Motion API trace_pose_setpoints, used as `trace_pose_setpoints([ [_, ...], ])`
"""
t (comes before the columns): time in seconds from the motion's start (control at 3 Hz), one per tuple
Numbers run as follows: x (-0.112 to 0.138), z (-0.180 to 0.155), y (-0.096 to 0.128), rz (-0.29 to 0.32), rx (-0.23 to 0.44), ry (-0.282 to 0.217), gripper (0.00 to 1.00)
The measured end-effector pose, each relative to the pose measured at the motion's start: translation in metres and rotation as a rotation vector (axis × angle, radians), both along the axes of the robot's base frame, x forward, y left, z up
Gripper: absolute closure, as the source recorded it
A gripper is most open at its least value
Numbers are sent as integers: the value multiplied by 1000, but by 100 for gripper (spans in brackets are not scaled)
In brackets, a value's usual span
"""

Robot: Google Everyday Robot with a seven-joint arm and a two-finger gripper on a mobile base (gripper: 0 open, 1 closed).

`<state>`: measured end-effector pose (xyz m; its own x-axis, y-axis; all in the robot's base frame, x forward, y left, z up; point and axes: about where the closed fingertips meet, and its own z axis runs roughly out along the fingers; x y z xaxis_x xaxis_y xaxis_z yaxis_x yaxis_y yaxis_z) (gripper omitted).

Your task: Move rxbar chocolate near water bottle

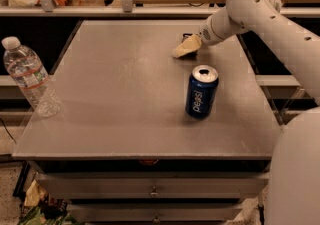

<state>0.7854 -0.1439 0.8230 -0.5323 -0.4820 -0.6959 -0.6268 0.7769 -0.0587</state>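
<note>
The rxbar chocolate (186, 35) is a small dark flat bar at the far right of the grey table (115, 94), mostly hidden under my gripper. My gripper (184, 48), with tan tips, is down at the bar and covers most of it. The water bottle (29, 78) is clear with a white cap and a white-and-red label. It stands upright at the table's left edge, far from the bar.
A blue Pepsi can (201, 92) stands upright just in front of the gripper, right of centre. My white arm (260, 14) reaches in from the right. Shelving and clutter run along the back. Drawers sit below the table's front edge.
</note>
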Motion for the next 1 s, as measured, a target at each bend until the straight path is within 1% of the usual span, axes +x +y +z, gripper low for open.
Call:
trace_pose_setpoints([
  [0.33, 0, 3, 0, 0, 0, 0, 85],
  [0.67, 0, 7, 0, 0, 0, 0, 100],
  [1.0, 0, 10, 0, 0, 0, 0, 100],
])
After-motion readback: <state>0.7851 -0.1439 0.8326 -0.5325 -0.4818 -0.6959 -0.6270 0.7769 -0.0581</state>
